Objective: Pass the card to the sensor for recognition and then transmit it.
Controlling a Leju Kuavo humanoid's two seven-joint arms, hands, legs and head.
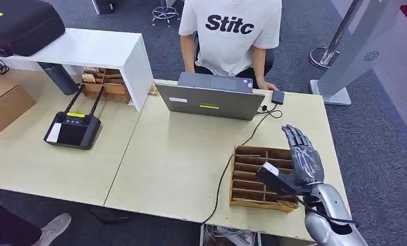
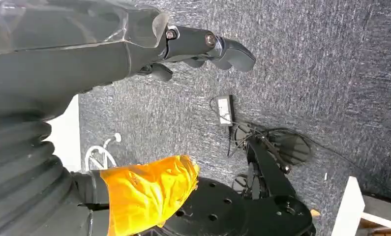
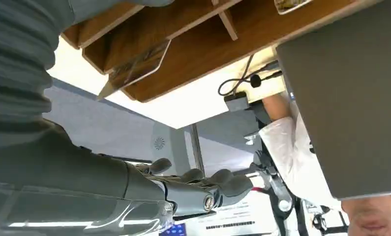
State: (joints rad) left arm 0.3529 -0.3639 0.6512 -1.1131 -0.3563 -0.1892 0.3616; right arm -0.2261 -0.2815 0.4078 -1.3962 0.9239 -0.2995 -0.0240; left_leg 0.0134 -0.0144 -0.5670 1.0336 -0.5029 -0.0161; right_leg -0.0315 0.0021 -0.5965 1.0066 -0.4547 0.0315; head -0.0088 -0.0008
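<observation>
Hovered with the right hand (image 1: 301, 156) over the far-right end of the wooden slotted card box (image 1: 257, 177) on the table (image 1: 180, 164), fingers stretched out and apart, holding nothing. Hung the left hand (image 2: 203, 49) over grey carpet, fingers stretched out with nothing between them. Saw in the right wrist view two cards (image 3: 136, 66) lying in slots of the box; could not make out their faces, and found the small black sensor (image 1: 277, 97) beside the laptop (image 1: 211, 100) too small to read.
</observation>
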